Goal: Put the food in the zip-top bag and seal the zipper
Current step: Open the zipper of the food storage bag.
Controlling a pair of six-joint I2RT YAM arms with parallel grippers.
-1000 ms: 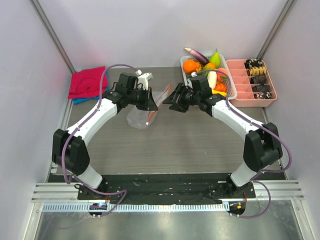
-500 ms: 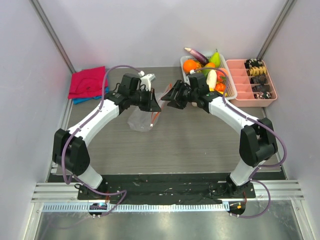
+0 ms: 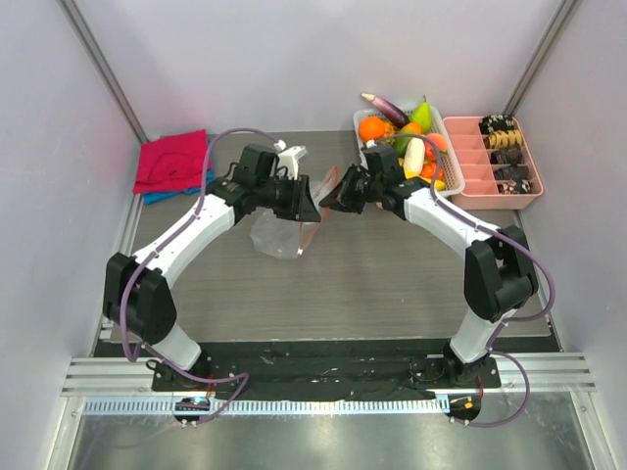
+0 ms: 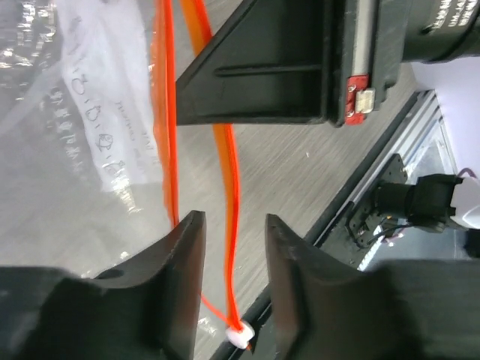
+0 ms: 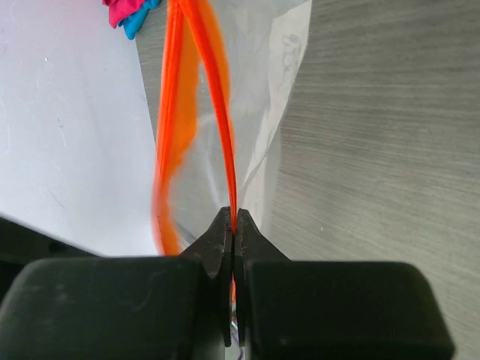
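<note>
While the right gripper [image 5: 234, 225] has its jaws pinched tight on the orange zipper [image 5: 223, 127], the clear bag [image 3: 282, 235] sits mid-worktop, its mouth raised between two arms. The left gripper [image 4: 231, 247] has its jaws narrowly parted, the strip running loose through the gap. Toy food [image 3: 372, 128] fills a white basket [image 3: 457, 178] at the back, right of centre, on the grey wood-grain worktop [image 3: 382, 284], enclosed by pale walls [image 3: 294, 69].

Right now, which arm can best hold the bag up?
Right. The right gripper is pinched shut on the zipper. The left gripper stands open, and the strip only runs between its jaws, so it probably holds nothing.
</note>
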